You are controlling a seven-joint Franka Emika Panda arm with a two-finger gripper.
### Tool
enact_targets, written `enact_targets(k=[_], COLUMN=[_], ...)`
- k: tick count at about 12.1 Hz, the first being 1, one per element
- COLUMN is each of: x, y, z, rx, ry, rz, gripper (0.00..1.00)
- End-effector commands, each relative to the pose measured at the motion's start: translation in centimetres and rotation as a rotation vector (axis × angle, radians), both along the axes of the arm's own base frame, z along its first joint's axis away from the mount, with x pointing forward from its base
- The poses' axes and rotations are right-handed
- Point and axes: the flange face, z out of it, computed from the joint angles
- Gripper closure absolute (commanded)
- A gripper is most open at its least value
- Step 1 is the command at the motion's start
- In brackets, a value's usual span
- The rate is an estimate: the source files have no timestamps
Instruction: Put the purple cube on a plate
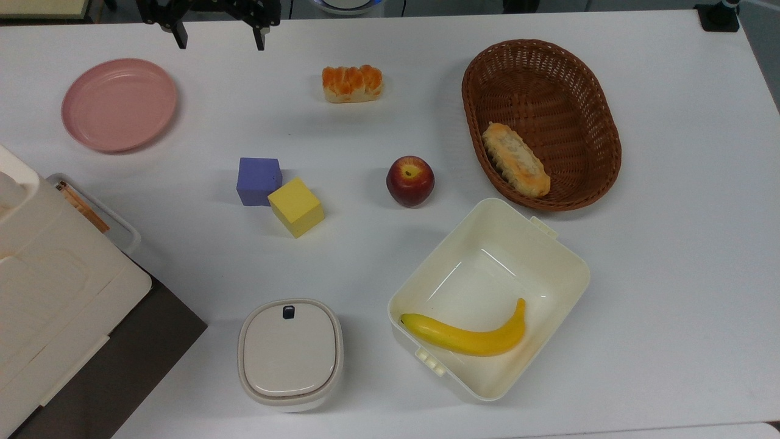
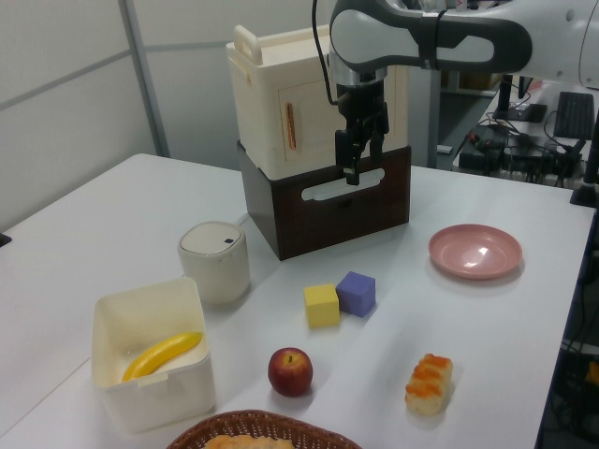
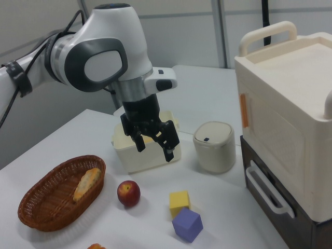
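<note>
The gripper point(image 3: 154, 147) is seen raised well above the counter point(image 1: 670, 256), its jaws spread wide with nothing between them. The purple cube point(image 1: 259, 180) is found on the counter near the middle, touching the yellow cube point(image 1: 296, 207) at one corner. The plate point(image 1: 119, 104) is seen bare, well apart from both cubes, toward the top view's upper left. In the top view the gripper is placed at the upper edge, between the plate and an orange-topped bun point(image 1: 352, 83).
</note>
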Motion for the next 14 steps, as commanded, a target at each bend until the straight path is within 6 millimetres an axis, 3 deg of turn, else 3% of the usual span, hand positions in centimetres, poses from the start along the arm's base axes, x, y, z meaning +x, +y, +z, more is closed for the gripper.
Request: enact_targets(k=[1,8,14], x=[-0.35,-0.34,-0.11], y=[-0.28,-0.96,-0.24], z=[0.86,0.72,0.44], rx=[0.024,0.019,0.026], ry=[0.005,0.004,0.004], rz=[0.018,0.008,0.021], gripper=[0.00,0.00,0.00])
